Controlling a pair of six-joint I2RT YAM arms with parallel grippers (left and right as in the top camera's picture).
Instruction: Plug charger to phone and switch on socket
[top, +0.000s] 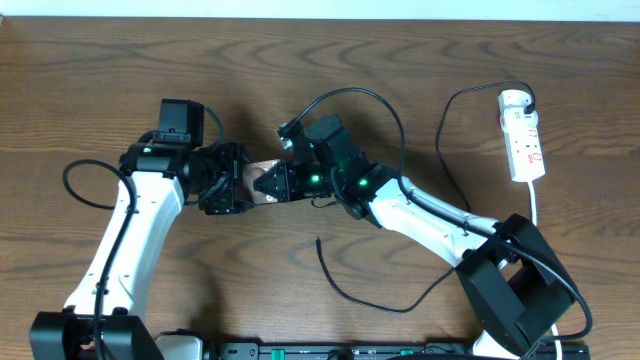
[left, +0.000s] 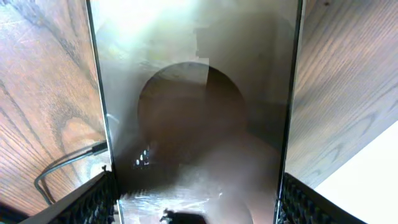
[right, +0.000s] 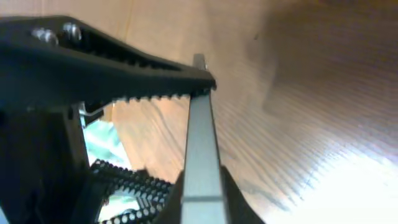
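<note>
Angled in from the lower-left corner, elbow out, with the left gripper clamped across the width of the phone over the middle of the table. Stretched in from the lower right on a long diagonal, with the right gripper pinched tight on the phone's thin edge, facing the left.

Counted: two grippers, one phone, one charger, one socket at the far right.

Charger's plug tip loose near the front, apart from both grippers; adapter seated at the socket's far end.

Hard to make out from overhead: most of the phone, covered by both grippers. Black cable low in the left wrist view: charger or robot's own, impossible to tell.
</note>
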